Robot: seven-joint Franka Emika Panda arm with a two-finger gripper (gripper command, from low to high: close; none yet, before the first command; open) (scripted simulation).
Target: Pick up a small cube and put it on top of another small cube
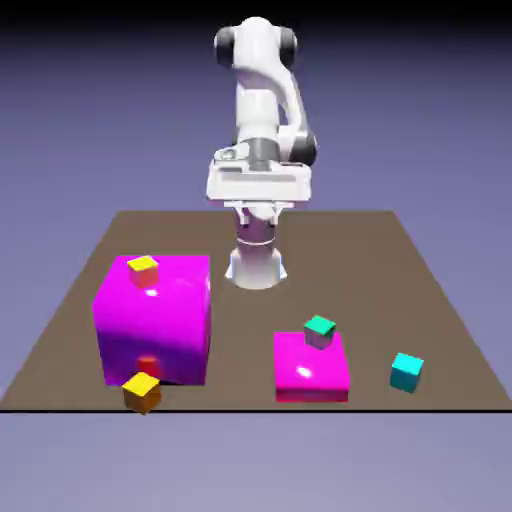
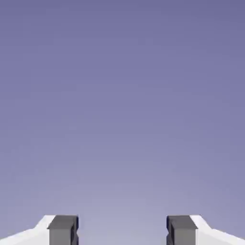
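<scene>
The small cyan cube (image 1: 406, 372) rests on the table near the front edge, at the exterior view's right. The other small cube (image 1: 143, 270), yellow on top with orange sides, sits on a large magenta block (image 1: 155, 320) at the left. My gripper (image 1: 259, 190) hangs high above the table's far side, well away from both cubes. In the hand view my gripper (image 2: 122, 230) is open, its two grey fingertips (image 2: 62, 229) wide apart with only the plain backdrop between them. No cube shows in the hand view.
A low magenta block (image 1: 312, 368) stands front centre with a green-topped cube (image 1: 319, 331) on its back edge. A yellow cube with brownish sides (image 1: 142, 392) sits at the large block's front foot.
</scene>
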